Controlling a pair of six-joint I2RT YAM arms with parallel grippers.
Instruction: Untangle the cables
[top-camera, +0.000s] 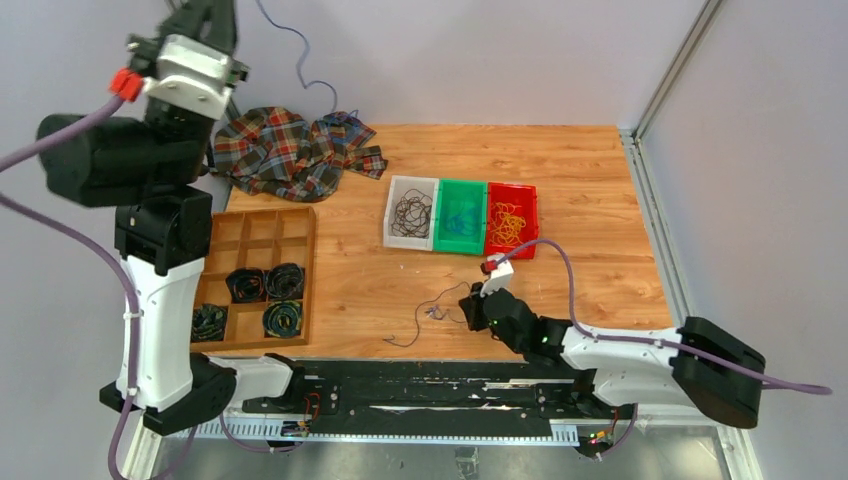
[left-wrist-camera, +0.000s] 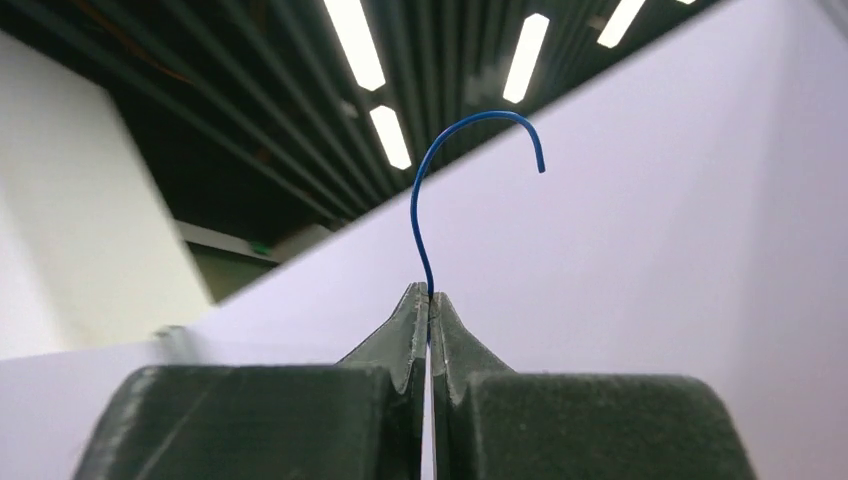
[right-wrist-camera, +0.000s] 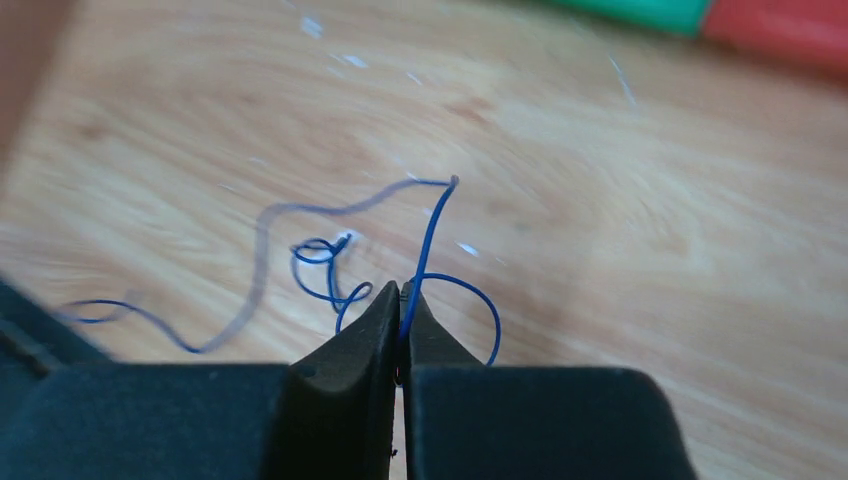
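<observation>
Blue cable (right-wrist-camera: 428, 238), plaid cloth (top-camera: 285, 150), white bin (top-camera: 391, 215), green bin (top-camera: 462, 246), red bin (top-camera: 528, 205)

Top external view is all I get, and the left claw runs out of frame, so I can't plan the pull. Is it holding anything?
Observer: Yes. The left wrist view shows the left claw shut on a blue wire, its free end curled like a hook.
Operator: And the other arm?
Observer: The right claw is shut on a blue cable, low over the table.
Operator: Any tangle there?
Observer: A small looped knot lies left of that claw.
</observation>
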